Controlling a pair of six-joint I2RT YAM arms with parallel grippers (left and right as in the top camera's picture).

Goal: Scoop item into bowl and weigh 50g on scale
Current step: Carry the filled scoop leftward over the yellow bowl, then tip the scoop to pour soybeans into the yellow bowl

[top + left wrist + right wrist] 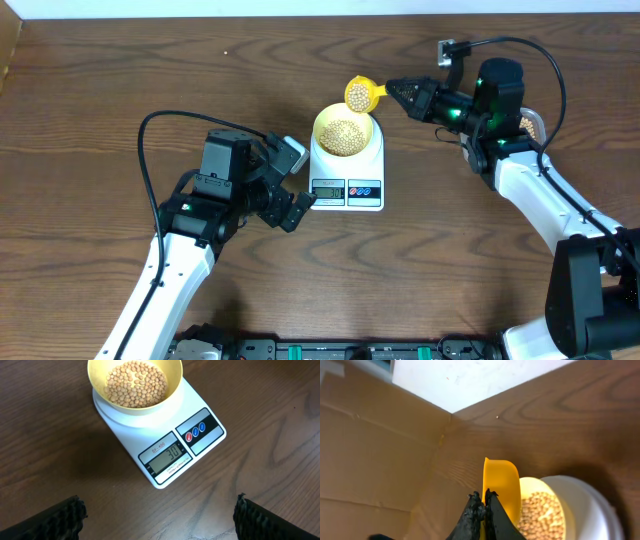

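The white scale stands mid-table with the pale yellow-green bowl on it, part full of tan beans. In the left wrist view the scale has its display lit below the bowl of beans. My right gripper is shut on the handle of a yellow scoop, which carries beans just past the bowl's far rim. From the right wrist, the gripper pinches the scoop beside the bowl. My left gripper stands open and empty left of the scale, as its wrist view confirms.
A container of beans shows partly behind the right arm. A cardboard wall borders the table's left end and shows again, cardboard, in the right wrist view. A black cable loops near the left arm.
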